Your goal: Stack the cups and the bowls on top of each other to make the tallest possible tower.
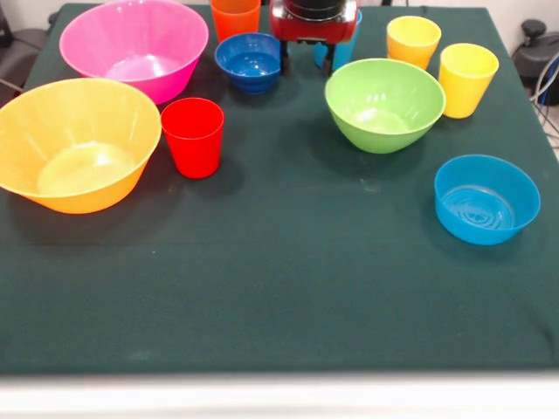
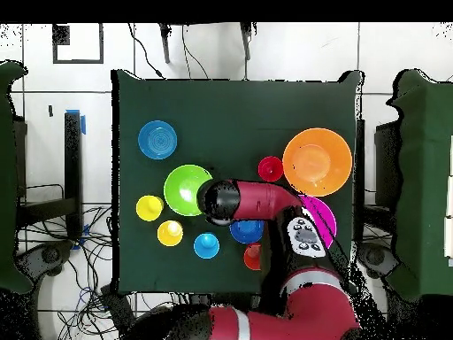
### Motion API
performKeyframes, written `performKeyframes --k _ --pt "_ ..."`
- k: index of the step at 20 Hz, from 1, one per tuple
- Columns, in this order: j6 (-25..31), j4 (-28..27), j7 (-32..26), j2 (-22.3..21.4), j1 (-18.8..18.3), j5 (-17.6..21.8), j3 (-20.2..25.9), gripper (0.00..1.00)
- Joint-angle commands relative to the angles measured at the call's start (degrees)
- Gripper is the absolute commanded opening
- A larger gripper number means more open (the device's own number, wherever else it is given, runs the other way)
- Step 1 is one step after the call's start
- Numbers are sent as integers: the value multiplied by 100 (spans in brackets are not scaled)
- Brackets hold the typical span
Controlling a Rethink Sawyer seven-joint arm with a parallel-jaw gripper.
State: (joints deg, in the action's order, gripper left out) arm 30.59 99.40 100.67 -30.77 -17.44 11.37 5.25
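Observation:
My gripper (image 1: 307,59) hangs low at the far edge of the table, open and empty, its two dark fingers (image 1: 330,63) apart. It shows from above as a black head (image 2: 215,200). The light blue cup (image 1: 348,45) stands just behind it, partly hidden. The dark blue bowl (image 1: 251,61) is to its left and the green bowl (image 1: 384,105) to its right. The orange cup (image 1: 235,16), the red cup (image 1: 193,135) and two yellow cups (image 1: 412,39) (image 1: 467,78) stand upright. No tower shows: every piece stands singly.
The pink bowl (image 1: 131,44) and the yellow-orange bowl (image 1: 74,144) fill the left side. The light blue bowl (image 1: 486,199) sits alone at the right. The dark green cloth (image 1: 288,288) covers the table. In the overhead view the arm (image 2: 292,221) covers part of the pink bowl (image 2: 326,214).

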Motion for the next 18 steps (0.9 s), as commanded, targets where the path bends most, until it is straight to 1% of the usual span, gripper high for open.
performKeyframes --k 1,4,10,15,17,18 --pt "-725 763 -482 423 -303 479 1207 100" --pt "-736 845 -344 396 -354 486 1308 100" --pt "-1017 806 -86 435 -378 467 1469 100" --pt "-1183 599 146 353 -201 473 1338 100" --pt "-1284 484 266 221 -115 464 1216 100" --pt "-1167 416 272 92 -73 435 1151 100"
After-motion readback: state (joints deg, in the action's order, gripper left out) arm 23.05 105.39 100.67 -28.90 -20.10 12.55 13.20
